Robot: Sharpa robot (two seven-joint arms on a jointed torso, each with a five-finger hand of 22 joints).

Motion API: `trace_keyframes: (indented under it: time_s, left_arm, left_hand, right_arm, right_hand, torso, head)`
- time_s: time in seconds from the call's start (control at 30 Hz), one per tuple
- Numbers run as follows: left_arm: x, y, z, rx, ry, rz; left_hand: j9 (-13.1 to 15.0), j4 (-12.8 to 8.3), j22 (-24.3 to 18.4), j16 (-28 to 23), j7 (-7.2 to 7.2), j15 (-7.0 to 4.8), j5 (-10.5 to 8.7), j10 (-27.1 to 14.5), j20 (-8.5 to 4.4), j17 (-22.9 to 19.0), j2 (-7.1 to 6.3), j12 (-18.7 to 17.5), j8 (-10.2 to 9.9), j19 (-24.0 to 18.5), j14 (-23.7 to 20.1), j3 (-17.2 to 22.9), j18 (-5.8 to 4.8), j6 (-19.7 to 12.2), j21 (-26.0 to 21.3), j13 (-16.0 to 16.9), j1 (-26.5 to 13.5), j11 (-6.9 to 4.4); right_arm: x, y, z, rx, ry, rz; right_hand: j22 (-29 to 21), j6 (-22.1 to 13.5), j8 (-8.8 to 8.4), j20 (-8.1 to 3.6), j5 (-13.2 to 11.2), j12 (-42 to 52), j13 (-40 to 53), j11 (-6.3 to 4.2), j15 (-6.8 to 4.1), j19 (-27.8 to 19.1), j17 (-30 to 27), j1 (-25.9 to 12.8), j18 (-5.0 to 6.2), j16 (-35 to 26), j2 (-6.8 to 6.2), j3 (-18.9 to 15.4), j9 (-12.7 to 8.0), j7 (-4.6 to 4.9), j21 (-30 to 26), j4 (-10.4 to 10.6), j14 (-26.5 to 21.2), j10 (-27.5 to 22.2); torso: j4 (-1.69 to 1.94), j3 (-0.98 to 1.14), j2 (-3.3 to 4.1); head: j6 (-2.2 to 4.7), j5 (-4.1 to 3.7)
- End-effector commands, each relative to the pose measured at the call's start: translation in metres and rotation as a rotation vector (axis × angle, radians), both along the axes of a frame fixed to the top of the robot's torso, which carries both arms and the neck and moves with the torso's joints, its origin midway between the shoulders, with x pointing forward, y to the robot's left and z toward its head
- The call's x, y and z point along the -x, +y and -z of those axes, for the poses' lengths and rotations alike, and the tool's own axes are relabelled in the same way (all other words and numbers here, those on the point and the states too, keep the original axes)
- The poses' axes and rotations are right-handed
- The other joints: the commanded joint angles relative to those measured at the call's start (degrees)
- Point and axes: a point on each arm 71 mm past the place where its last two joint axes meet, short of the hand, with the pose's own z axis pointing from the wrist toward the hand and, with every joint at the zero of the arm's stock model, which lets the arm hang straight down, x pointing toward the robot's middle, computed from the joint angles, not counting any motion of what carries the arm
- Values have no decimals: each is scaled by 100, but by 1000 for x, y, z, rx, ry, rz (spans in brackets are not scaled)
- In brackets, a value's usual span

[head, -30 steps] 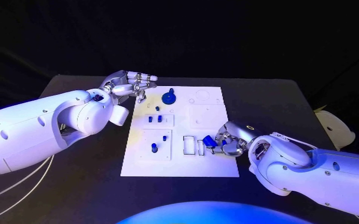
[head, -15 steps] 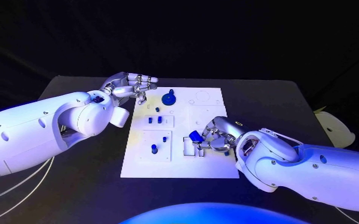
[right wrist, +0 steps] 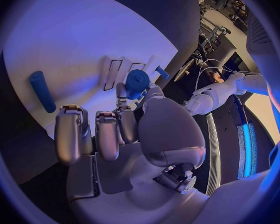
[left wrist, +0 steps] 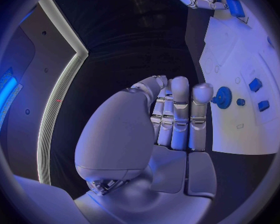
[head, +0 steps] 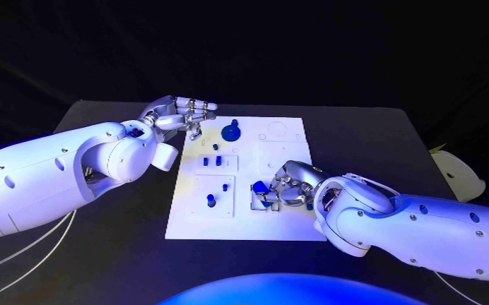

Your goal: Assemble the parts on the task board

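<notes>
Two hands are at work over a white task board (head: 290, 231) that lies in the middle of a black table (head: 377, 142). The right hand (head: 287, 186) sits low over the board's near right part, at two narrow upright slots, and pinches a small blue part (head: 261, 187) between thumb and fingertip; its wrist view shows the same blue piece (right wrist: 137, 81) held just past the two slots. Its other fingers are curled loosely beside the pinch. The left hand (head: 179, 116) hovers at the board's far left corner, fingers drawn together and bent inward with nothing in them, as its own wrist view (left wrist: 175, 115) confirms.

On the board, a round blue gear (head: 231, 133) stands near the far edge, two short blue pegs (head: 211, 162) stand in a small oblong plate at the left side, and another blue peg (head: 211, 200) stands in a larger plate nearer the front. A long blue bar (right wrist: 42, 91) lies on the board in the right wrist view.

Beyond the table the room is dark. Whether the held part touches the slots cannot be told, since the fingers cover it.
</notes>
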Motion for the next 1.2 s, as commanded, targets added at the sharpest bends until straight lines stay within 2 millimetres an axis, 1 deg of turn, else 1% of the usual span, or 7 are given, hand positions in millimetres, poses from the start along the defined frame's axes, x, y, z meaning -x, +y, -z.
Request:
trace_keyframes:
  time_s: [0.03,0.3,0.43,0.53,0.6,0.93,1.2]
  left_arm:
    - [1,-3,-1,16,0,25]
    - [2,-4,-1,22,1,37]
    - [2,-4,-1,22,1,38]
    - [2,-4,-1,22,2,39]
    - [2,-4,-1,22,2,39]
    - [2,-3,-1,21,3,37]
    - [1,-2,-1,19,4,34]
  left_hand:
    - [-7,11,-8,-24,40,15,-5,-29,16,-14,28,7,26,-5,-40,-29,103,-13,-41,9,-49,-7]
    - [-8,12,-12,-27,40,15,-5,-32,17,-21,28,8,27,-7,-42,-31,104,-15,-46,10,-53,-6]
    - [-9,14,-12,-30,41,16,-4,-38,17,-28,28,9,26,-6,-45,-33,104,-19,-47,10,-57,-5]
    - [-14,-3,-14,-32,39,13,11,-51,16,-35,55,17,28,-3,-52,-12,105,-25,-52,11,-30,-8]
    - [-14,-3,-14,-32,39,13,11,-51,16,-35,55,17,28,-3,-52,-12,105,-25,-52,11,-30,-8]
    - [-15,-4,-18,-30,40,13,11,-53,16,-32,56,18,28,-5,-51,-11,106,-26,-57,11,-31,-7]
    - [-16,-1,-20,-31,42,14,9,-56,17,-36,56,19,29,-5,-52,-14,106,-27,-59,12,-37,-5]
  right_arm:
    - [1,2,3,10,28,-27]
    - [-2,3,4,24,19,-24]
    - [-4,2,5,34,6,-15]
    - [-5,2,4,40,-7,-17]
    - [-4,3,4,42,-12,-22]
    - [2,8,-1,37,-28,-56]
    - [10,4,-4,42,-25,-77]
  right_hand:
    - [1214,57,42,-47,-63,37,314,-24,-61,212,905,-122,-70,16,10,-78,29,-2,-22,-2,476,29]
    - [1207,58,69,-64,-451,15,319,-37,-74,205,891,-324,-65,9,5,-218,112,-15,-54,-3,473,34]
    - [1189,16,71,-63,-1312,-41,291,-25,-68,181,847,-607,-53,-11,-105,-289,177,-2,-129,3,463,8]
    - [1176,-20,63,-54,-1603,-88,261,-11,-58,165,815,-788,-43,-26,-229,-241,207,11,-182,12,456,-18]
    - [1173,-31,62,-50,-1676,-116,241,-8,-54,161,803,-906,-41,-32,-276,-207,220,16,-196,16,454,-34]
    - [1175,-35,67,-45,-1673,-111,259,-7,-51,164,811,-1055,-42,-31,-288,-101,250,18,-194,11,456,-25]
    - [1192,10,100,-58,-1011,-64,327,-32,-69,190,844,-874,-53,-17,-98,58,319,-11,-140,-11,464,26]
  torso:
    - [-5,1,0]
    - [-5,2,1]
    - [0,1,0]
    - [-1,4,2]
    - [-5,6,2]
    - [-11,9,0]
    - [-4,7,-2]
  head:
    - [-6,7]
    - [-10,14]
    - [-16,9]
    - [-15,8]
    - [-18,11]
    - [-31,12]
    - [-44,16]
